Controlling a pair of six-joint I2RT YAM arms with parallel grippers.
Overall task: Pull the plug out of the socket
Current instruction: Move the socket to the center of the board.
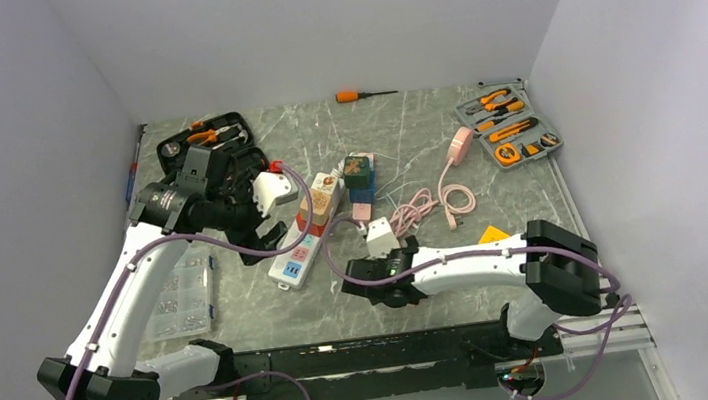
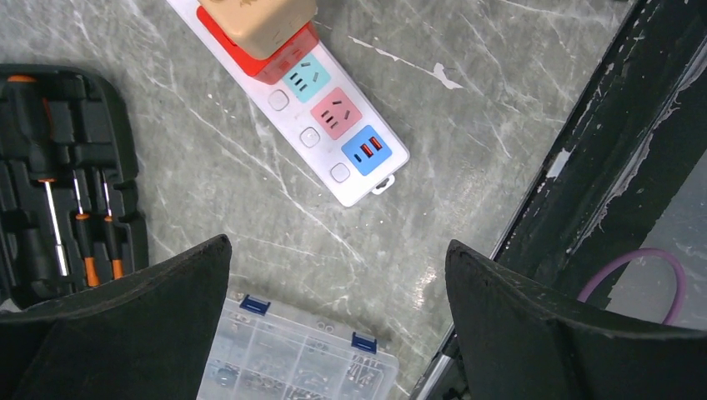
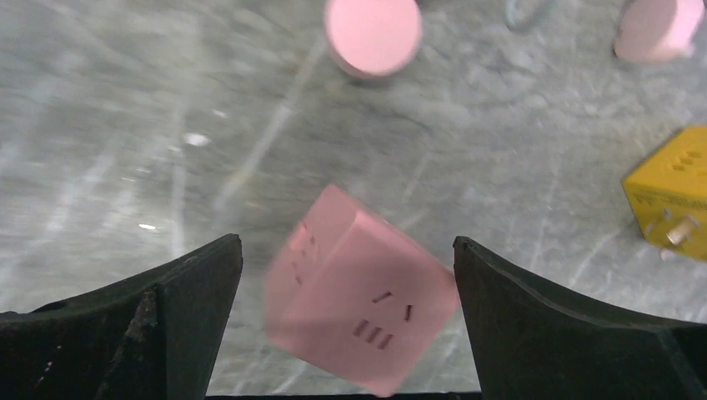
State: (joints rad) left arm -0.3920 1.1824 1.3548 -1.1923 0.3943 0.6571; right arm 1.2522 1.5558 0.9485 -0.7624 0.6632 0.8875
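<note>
The left fingers [image 2: 125, 333] are spread wide and empty above the near end of the strip [image 2: 333, 133] on the surface [image 2: 467, 100]. A beige plug [image 2: 258, 21] sits on its red socket [image 2: 288, 54]. The right fingers [image 3: 575, 325] are likewise released, with a blurred pink cube [image 3: 358, 292] lying between them, touching neither. A yellow cube [image 3: 671, 192] lies nearby.

You have the power strip [image 1: 292, 262] at centre, with a cube adapter [image 1: 316, 204] plugged on it. The parts box [image 1: 180, 298] lies left of it, the tool case [image 1: 222, 134] behind that box.
</note>
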